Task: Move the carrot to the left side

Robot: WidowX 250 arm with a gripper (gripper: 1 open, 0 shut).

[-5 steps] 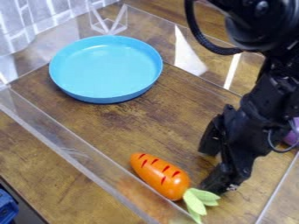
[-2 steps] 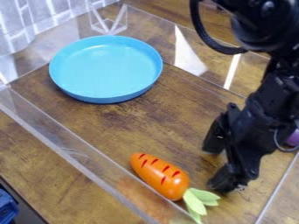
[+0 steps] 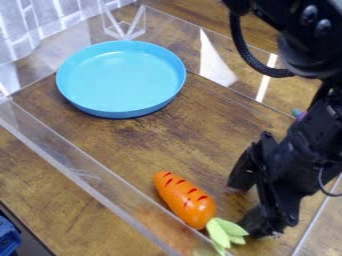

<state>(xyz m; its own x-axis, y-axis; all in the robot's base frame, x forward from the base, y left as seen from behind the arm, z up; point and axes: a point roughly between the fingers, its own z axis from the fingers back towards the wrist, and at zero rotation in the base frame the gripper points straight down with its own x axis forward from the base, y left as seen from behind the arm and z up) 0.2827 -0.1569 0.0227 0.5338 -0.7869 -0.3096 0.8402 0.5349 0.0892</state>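
The carrot point(image 3: 185, 198) lies on the wooden table near the front right, orange with dark red stripes, its light green leafy top point(image 3: 229, 233) pointing toward the lower right. My black gripper point(image 3: 257, 195) hangs just to the right of it, jaws open with nothing between them. One fingertip point(image 3: 258, 222) reaches down close beside the leafy top. Whether it touches the leaves is unclear. The arm rises from there to the upper right corner.
A blue plate point(image 3: 120, 77) sits at the back left of the table. Clear plastic walls point(image 3: 80, 165) run around the table, along the front left edge and the back. Bare wood lies between the plate and the carrot.
The gripper has shifted a little lower and toward the front, its fingertip now nearer the leafy top. The carrot has turned slightly, its tip pointing more upward.
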